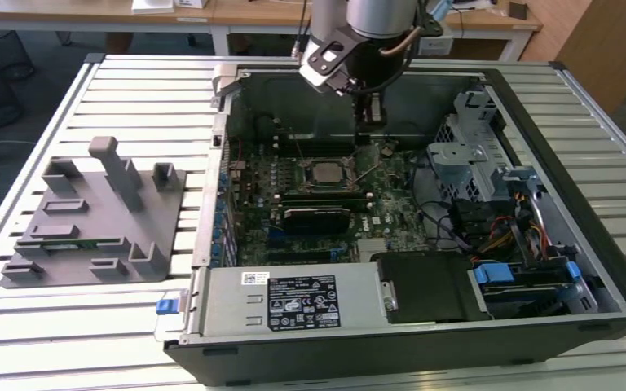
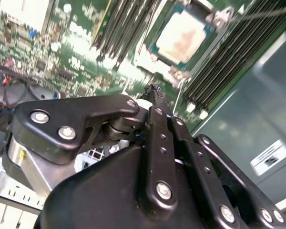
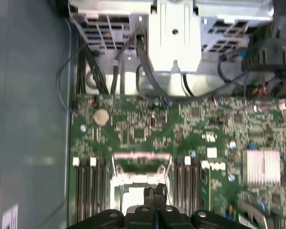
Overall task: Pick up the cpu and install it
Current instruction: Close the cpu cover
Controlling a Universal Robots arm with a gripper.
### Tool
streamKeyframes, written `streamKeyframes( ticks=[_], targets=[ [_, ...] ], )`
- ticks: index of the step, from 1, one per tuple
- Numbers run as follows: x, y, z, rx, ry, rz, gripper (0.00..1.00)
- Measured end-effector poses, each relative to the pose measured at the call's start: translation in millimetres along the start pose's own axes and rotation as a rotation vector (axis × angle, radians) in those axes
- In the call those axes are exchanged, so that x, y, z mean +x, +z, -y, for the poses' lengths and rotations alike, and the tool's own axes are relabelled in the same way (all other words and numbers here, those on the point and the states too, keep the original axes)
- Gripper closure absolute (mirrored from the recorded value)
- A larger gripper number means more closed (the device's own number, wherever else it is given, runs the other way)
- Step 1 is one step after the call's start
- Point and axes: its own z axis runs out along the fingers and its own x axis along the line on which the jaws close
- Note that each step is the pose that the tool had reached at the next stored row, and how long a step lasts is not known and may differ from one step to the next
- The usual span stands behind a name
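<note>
The cpu (image 1: 325,172) lies flat in the black-framed socket on the green motherboard (image 1: 394,191) inside the open computer case. In the second wrist view the cpu (image 2: 182,37) shows its dull silver top, with the thin metal lever (image 2: 262,13) beside the socket. My gripper (image 1: 372,122) hangs above the board, a little to the exterior view's right of the socket and toward the back wall. Its black fingers (image 3: 150,194) are pressed together with nothing between them, and in the second wrist view the gripper (image 2: 155,89) tapers to a point short of the cpu.
A grey plastic tray (image 1: 85,224) with upright posts and a green memory stick (image 1: 72,242) sits on the slatted table at the exterior view's left. The case holds a power supply (image 1: 291,300), a drive cage (image 1: 471,142), loose cables (image 1: 455,216) and memory slots (image 3: 88,188).
</note>
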Motion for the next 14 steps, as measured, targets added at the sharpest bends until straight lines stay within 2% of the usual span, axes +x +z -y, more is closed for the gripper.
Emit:
streamKeyframes(
  ticks=[5,14],
  targets=[
    [2.8,4.0,-14.0,0.0052,0.0,-0.0001,0.89],
    [5.9,8.1,-27.4,0.0098,-0.002,0.0019,0.89]
  ],
)
